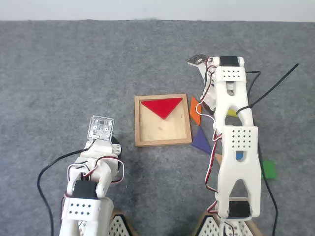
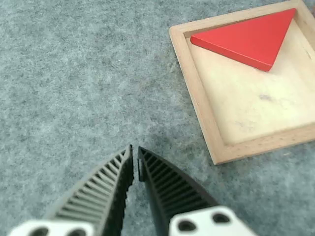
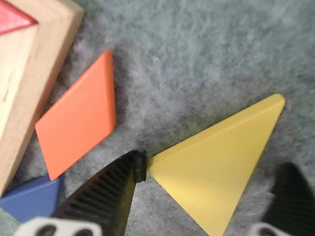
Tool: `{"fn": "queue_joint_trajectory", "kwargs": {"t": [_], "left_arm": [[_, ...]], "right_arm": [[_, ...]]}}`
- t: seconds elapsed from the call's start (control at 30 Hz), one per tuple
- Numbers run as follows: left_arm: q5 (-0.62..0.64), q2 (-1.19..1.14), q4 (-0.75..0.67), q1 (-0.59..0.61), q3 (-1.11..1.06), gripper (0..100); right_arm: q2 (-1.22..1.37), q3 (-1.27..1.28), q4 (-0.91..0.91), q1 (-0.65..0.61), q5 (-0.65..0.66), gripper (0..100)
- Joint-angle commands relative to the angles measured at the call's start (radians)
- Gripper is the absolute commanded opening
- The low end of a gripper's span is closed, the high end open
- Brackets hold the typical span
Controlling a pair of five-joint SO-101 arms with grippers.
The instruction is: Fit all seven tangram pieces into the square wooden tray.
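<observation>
The square wooden tray [image 1: 137, 123] lies mid-table with a red triangle [image 1: 162, 106] in its far part; the left wrist view has the same tray [image 2: 197, 98] and red triangle [image 2: 251, 37]. An orange parallelogram [image 1: 195, 110] and a blue triangle [image 1: 201, 140] lie just right of the tray. My right gripper [image 3: 214, 172] is open, its fingers on either side of a yellow triangle [image 3: 221, 162], beside the orange parallelogram [image 3: 78, 123]. My left gripper [image 2: 135, 152] is shut and empty over bare mat, left of the tray's near corner.
A green piece [image 1: 268, 169] lies on the mat right of the right arm [image 1: 231, 98]. Cables trail from both arms. The left arm [image 1: 96, 167] stands at the near left, with open grey mat beyond it.
</observation>
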State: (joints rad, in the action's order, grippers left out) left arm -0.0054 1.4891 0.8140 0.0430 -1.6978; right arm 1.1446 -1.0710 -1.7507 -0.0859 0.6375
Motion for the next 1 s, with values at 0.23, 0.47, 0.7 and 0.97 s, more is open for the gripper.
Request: {"fn": "queue_joint_trajectory", "kwargs": {"t": [0.23, 0.47, 0.7, 0.97], "left_arm": [[0.006, 0.012, 0.002, 0.005, 0.008, 2], [0.006, 0.012, 0.002, 0.005, 0.008, 2], [0.006, 0.012, 0.002, 0.005, 0.008, 2], [0.006, 0.012, 0.002, 0.005, 0.008, 2]], "right_arm": [[0.01, -0.021, -0.024, 0.008, -0.043, 24.7], [-0.044, -0.026, -0.044, 0.005, -0.044, 24.5], [-0.128, -0.026, -0.047, 0.004, -0.091, 24.5], [-0.228, 0.018, -0.05, -0.002, -0.092, 24.5]]}}
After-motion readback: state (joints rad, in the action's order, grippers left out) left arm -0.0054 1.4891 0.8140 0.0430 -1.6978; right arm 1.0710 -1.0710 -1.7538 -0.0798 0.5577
